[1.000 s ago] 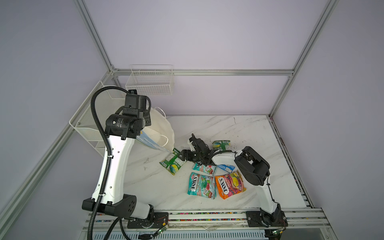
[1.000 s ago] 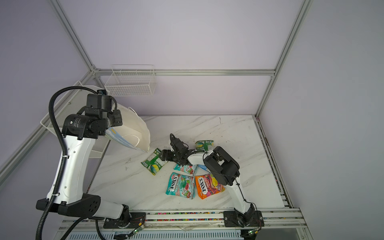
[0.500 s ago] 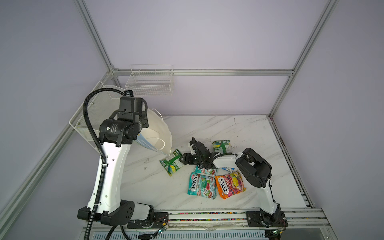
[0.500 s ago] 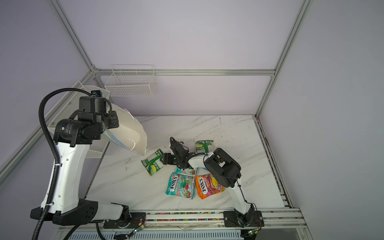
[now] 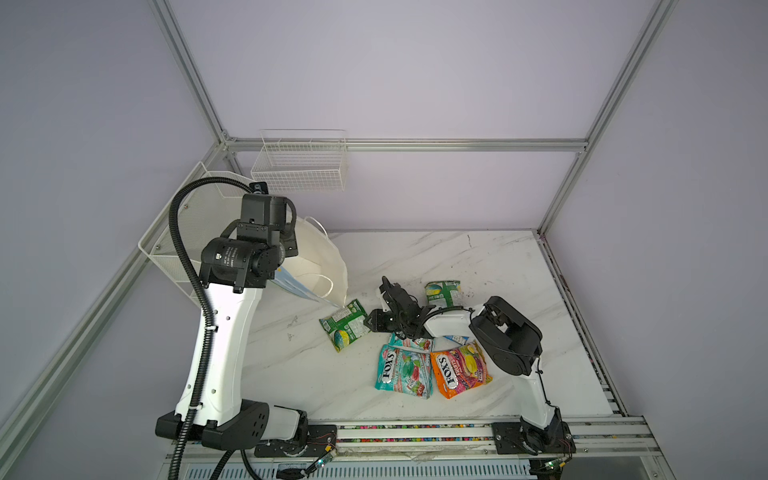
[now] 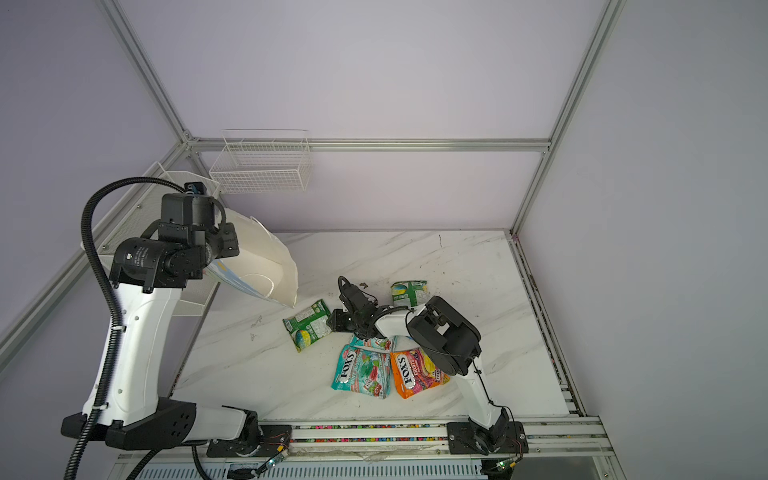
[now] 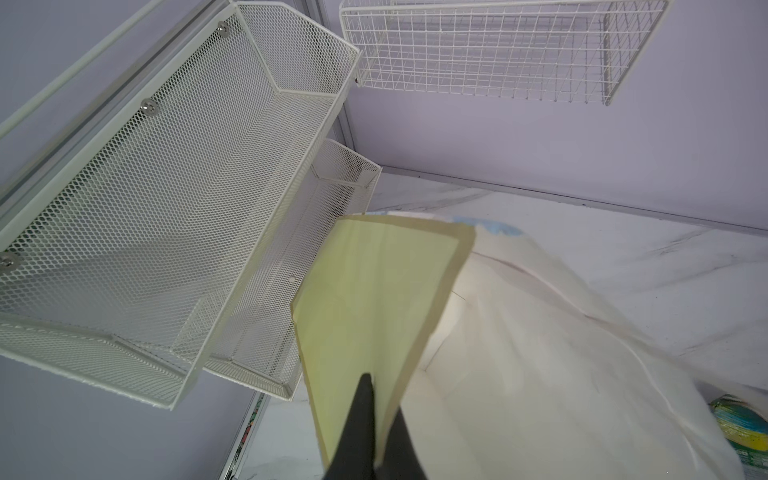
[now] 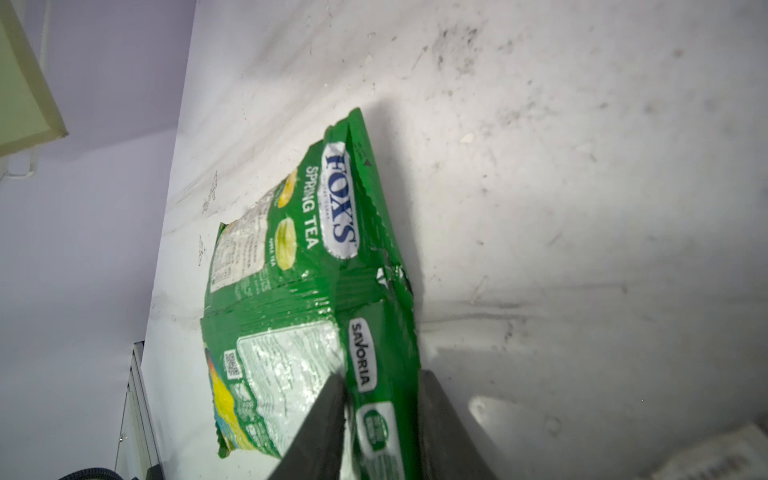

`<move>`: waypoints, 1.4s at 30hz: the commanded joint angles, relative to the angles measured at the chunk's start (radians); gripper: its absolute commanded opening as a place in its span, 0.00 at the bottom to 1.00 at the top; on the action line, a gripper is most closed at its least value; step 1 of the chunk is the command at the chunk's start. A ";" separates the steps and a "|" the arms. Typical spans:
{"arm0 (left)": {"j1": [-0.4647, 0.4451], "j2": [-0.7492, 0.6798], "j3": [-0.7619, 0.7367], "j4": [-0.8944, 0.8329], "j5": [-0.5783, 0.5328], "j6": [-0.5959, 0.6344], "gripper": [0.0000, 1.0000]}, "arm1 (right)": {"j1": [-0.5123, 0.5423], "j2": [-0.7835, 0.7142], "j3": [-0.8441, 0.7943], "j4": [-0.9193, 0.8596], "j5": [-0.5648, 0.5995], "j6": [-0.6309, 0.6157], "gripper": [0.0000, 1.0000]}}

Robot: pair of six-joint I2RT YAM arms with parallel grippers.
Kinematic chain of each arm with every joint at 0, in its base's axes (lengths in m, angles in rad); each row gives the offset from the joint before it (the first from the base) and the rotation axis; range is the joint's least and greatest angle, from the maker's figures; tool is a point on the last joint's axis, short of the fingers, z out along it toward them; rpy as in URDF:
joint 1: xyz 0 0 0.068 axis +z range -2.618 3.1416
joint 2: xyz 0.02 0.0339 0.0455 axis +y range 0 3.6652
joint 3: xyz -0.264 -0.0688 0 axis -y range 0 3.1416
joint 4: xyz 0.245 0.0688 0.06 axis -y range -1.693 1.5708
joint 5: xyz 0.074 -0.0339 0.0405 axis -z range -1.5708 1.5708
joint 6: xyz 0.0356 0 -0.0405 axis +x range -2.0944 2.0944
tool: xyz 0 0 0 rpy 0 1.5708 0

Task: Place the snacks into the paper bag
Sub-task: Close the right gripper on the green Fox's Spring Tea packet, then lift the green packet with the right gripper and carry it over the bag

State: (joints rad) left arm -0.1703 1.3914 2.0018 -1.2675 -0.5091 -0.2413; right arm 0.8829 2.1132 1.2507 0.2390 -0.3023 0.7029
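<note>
On the left side of the tabletop [image 5: 478,257], the paper bag [image 5: 320,266] hangs lifted and slanted. Its white open mouth is turned toward the snacks, and its lowest corner is just beside the green packet [image 5: 345,326]; whether they touch I cannot tell. The bag's length runs from the left arm's wrist down to that corner.

Both top views hide the left gripper behind the arm. Only the left wrist view shows the left gripper [image 7: 380,419] clenched on the rim of the bag's yellow-green printed panel [image 7: 365,311], with the mesh baskets [image 7: 166,208] behind.

The green packet lies skewed on the tabletop. In the right wrist view its length runs away from the right gripper [image 8: 382,415], with the FOX'S logo end farthest and a crease across the middle. The jaws have narrowed onto the packet's near end, one finger [image 8: 328,415] on each side, pressing it. The top views add what that view lacks: a teal packet [image 5: 403,370] and an orange packet [image 5: 459,370] side by side nearer the front edge, and a second green packet [image 5: 442,291] beyond the right arm.
</note>
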 commanded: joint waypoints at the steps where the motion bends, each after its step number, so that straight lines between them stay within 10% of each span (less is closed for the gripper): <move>1: 0.007 -0.014 -0.028 0.017 -0.003 0.022 0.00 | 0.011 0.037 -0.028 -0.117 0.022 0.004 0.21; 10: 0.008 -0.028 -0.077 0.014 0.004 0.052 0.00 | 0.013 -0.026 -0.051 -0.099 0.023 -0.001 0.00; 28: -0.009 -0.029 -0.127 -0.025 0.070 0.038 0.00 | 0.034 -0.391 -0.043 -0.371 0.324 -0.146 0.00; 42: -0.196 0.066 -0.042 -0.100 0.015 -0.035 0.00 | 0.036 -0.705 -0.059 -0.511 0.522 -0.201 0.00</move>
State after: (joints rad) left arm -0.3412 1.4311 1.9049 -1.3491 -0.4599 -0.2451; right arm 0.9150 1.4780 1.1995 -0.2520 0.1444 0.5247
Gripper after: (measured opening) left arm 0.047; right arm 0.045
